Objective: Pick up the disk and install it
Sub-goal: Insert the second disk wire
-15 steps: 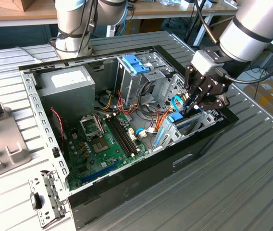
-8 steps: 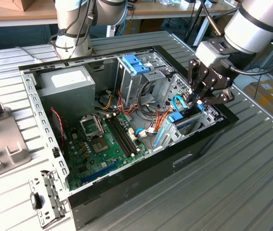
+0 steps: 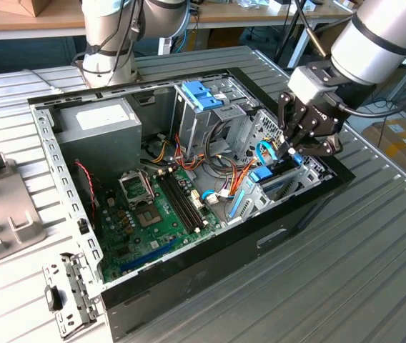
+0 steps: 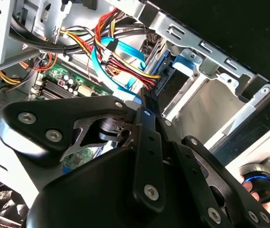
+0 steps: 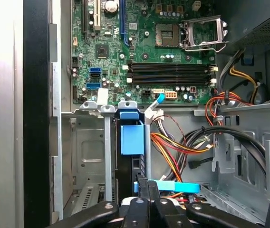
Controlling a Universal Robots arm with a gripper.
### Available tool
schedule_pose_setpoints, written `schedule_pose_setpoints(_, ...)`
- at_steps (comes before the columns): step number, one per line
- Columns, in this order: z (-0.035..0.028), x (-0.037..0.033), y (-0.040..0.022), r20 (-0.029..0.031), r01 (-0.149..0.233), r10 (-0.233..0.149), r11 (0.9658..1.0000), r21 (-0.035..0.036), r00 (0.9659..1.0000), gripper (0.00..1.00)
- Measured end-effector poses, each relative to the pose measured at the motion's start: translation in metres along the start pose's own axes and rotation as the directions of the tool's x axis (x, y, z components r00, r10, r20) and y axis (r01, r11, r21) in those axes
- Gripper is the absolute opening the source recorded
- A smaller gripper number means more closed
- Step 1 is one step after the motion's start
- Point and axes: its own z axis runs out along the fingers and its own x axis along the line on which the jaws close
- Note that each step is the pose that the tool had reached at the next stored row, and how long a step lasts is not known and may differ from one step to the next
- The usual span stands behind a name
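**Exterior view: gripper (image 3: 292, 148) low over the drive bay, disk (image 3: 280, 184) in a slot**

Slatted metal counter (image 3: 374, 271) carries an open computer case (image 3: 210, 250) lying on its side. The motherboard (image 3: 153, 214) covers part of the case floor. The power supply (image 3: 99, 125) sits at the far corner, towards the exterior view's left. The drive bay (image 5: 90, 152) is at the end of the case towards the exterior view's right, and the arm reaches down into it.

In the first wrist view the disk stands edge-on in one slot of the bay, with its light-blue rail uppermost. Its long axis runs down into the slot, directly ahead of the jaws. The neighbouring slot is bare metal.

Judgement: disk looks mostly seated, not carried.

Jaws appear clenched, tips together just above the disk's near edge, with nothing seen between them. I cannot tell whether they touch it.

Obstructions: a red-yellow-orange wire bundle (image 5: 178, 142) lies just beside the slot. A flat blue cable (image 5: 175, 186) crosses next to the jaw tips.
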Motion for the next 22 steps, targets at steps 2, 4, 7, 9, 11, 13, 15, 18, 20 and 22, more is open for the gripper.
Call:
schedule_pose_setpoints(2, 0.0031, 0.0003, -0.0001, -0.0007, 0.0, 0.0, 1.0, -0.0007, 1.0, 0.11)
schedule_pose_setpoints(4, 0.0052, 0.0005, -0.0002, 0.0, 0.0, 0.0, 1.0, -0.0008, 1.0, 0.11)
schedule_pose_setpoints(7, 0.0067, 0.0004, -0.0003, -0.0003, 0.0, 0.0, 1.0, -0.0008, 1.0, 0.11)
schedule_pose_setpoints(9, 0.0016, 0.0, -0.0001, 0.0033, 0.0, 0.0, 1.0, -0.0006, 1.0, 0.11)
schedule_pose_setpoints(11, -0.0048, -0.0006, 0.0, 0.0008, 0.0, 0.0, 1.0, -0.0009, 1.0, 0.11)
schedule_pose_setpoints(13, -0.0078, -0.0008, -0.0009, 0.001, 0.0, 0.0, 1.0, -0.001, 1.0, 0.11)
schedule_pose_setpoints(15, -0.0084, -0.001, -0.0034, 0.0005, 0.0, 0.0, 1.0, -0.0022, 1.0, 0.11)
schedule_pose_setpoints(18, -0.0092, -0.0013, -0.0102, 0.0004, -0.001, 0.001, 1.0, -0.0064, 1.0, 0.11)
schedule_pose_setpoints(20, -0.0102, -0.0016, -0.0153, 0.0004, -0.001, 0.001, 1.0, -0.0094, 1.0, 0.11)
schedule_pose_setpoints(22, -0.0114, -0.0018, -0.0198, 0.0002, -0.001, 0.001, 0.9999, -0.0119, 1.0, 0.11)
